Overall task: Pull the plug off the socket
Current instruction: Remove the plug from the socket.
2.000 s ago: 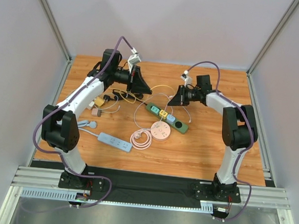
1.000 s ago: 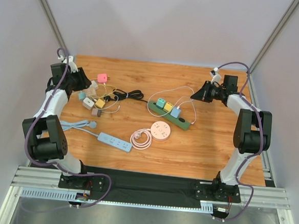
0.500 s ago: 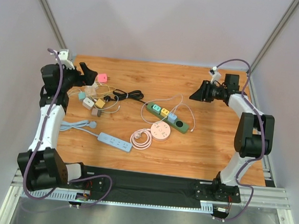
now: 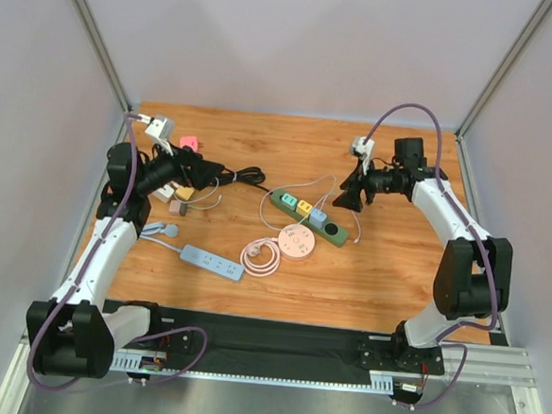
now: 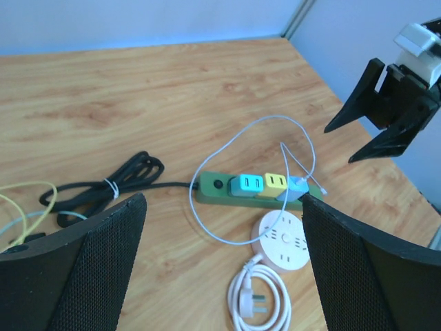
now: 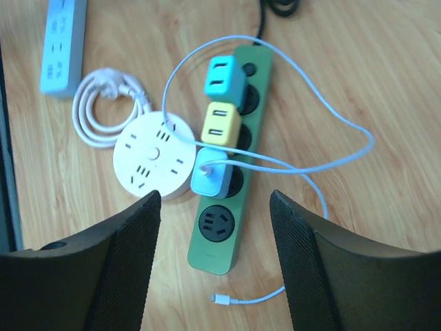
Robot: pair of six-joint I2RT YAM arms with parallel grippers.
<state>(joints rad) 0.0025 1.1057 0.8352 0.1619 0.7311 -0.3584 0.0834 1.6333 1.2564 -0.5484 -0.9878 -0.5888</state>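
the green power strip [image 6: 220,256] lies slantwise near the middle of the wooden counter [image 4: 385,271], between the two arms. three blocky plugs sit in it in a row, all seated: a teal plug [image 6: 221,76] nearest the switch end, a yellow plug [image 6: 220,124] in the middle, then a light blue plug [image 6: 211,172]. the outlet past the blue one shows its holes. a thin white cable [image 6: 219,298] runs out of the blue plug, loops wide over the strip and ends loose on the wood.

the right pincer [image 4: 350,201] hangs above the strip with its fingers spread apart, gripping nothing; from its own camera the plugs show between the two pads.

just beside the strip on the near side sits a round white socket [image 6: 153,155] with a coiled white cord [image 6: 103,114] next to it, and a pale blue strip [image 6: 58,45] further left.

the left pincer [image 5: 224,196] is spread fully wide and empty, over the left part of the counter, near a bundled black cord [image 4: 245,175] and a pink adapter [image 4: 188,143].
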